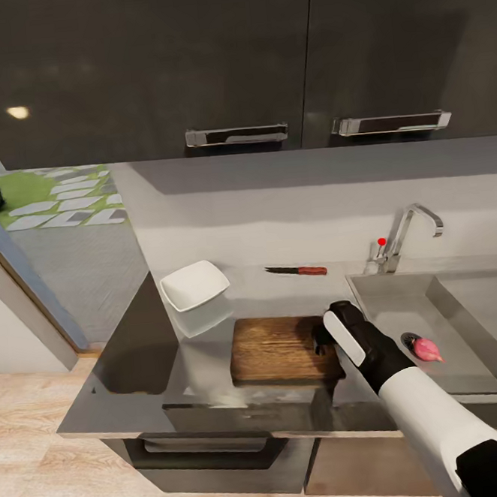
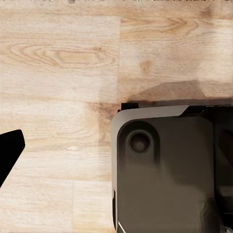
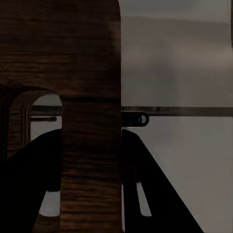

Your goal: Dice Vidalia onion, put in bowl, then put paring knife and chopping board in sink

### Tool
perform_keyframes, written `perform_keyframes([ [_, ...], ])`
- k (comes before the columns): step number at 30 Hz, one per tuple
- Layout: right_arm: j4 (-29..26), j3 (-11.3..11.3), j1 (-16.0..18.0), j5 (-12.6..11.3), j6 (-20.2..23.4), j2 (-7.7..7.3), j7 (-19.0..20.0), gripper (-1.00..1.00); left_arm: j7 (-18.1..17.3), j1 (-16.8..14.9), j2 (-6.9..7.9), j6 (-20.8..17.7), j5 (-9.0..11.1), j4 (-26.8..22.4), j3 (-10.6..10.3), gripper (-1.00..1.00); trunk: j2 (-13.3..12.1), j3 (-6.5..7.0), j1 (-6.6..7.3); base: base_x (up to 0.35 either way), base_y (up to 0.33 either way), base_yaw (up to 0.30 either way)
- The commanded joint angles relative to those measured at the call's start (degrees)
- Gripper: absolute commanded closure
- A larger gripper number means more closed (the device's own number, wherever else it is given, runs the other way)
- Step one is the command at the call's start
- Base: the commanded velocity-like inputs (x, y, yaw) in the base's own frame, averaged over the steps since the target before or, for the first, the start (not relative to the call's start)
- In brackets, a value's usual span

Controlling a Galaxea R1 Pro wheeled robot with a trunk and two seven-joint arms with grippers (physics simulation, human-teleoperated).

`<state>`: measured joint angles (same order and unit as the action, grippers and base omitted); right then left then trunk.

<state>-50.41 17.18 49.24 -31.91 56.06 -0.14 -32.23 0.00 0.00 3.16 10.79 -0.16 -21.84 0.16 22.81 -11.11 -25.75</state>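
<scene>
right arm (image 1: 436, 413) reaches forward, its fingers (image 3: 145, 194) straddling and clamping a board's edge.

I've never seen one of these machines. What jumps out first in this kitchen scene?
The white-and-black right arm reaching over the countertop, its claw at the handle end of the brown chopping board. Next, the pinkish onion sitting in the grey sink by the drain. Behind the board lie a red-handled knife and a white bowl.
</scene>
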Motion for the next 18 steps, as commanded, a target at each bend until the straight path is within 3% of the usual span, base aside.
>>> perform_keyframes([
  [1,0.0,0.1,0.1,-0.5,0.1,-0.02,-0.5,1.00,0.0,0.0,0.00,0.1,0.0,0.0,0.0,-1.00,0.1,-0.10,-0.04,0.033,0.000,0.000],
  [17,0.9,0.0,0.1,-0.9,-0.1,-0.04,-0.3,1.00,0.0,0.0,0.00,0.1,0.0,0.0,0.0,-1.00,0.1,-0.10,-0.04,0.004,0.000,0.000],
  [18,0.9,0.0,0.0,-0.9,-0.1,-0.04,-0.3,-1.00,0.0,0.0,0.00,0.1,0.0,0.0,0.0,-1.00,0.1,-0.10,-0.04,0.000,0.000,0.000],
])
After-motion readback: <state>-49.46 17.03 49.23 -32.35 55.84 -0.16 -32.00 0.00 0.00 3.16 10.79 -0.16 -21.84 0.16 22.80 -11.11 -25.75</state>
